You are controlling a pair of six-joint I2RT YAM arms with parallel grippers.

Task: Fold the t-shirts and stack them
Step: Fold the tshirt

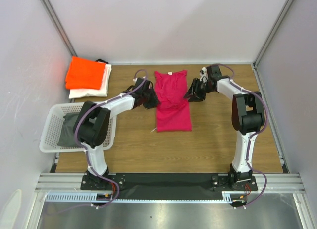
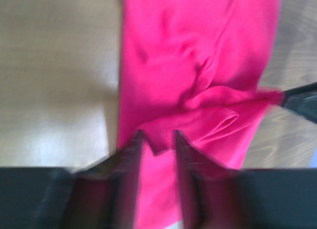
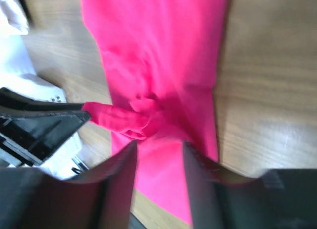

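Note:
The magenta-pink t-shirt (image 1: 172, 108) lies mid-table as a long narrow strip, bunched across its middle (image 2: 208, 90) (image 3: 148, 66). My left gripper (image 1: 150, 98) (image 2: 157, 137) sits at its left edge, jaws apart, with pink cloth lying under and between them. On the shirt's right edge my right gripper (image 1: 193, 93) (image 3: 159, 144) is also open over the cloth. A small pink fold (image 3: 116, 121) reaches toward the left gripper's fingertip. The orange t-shirt (image 1: 85, 73) rests folded on the folded white t-shirt (image 1: 95, 90) at the back left.
A white lattice basket (image 1: 49, 125) stands at the left edge with a dark grey cloth (image 1: 69, 130) inside. Grey walls close the table on three sides. Bare wood (image 1: 198, 145) lies in front of the pink shirt.

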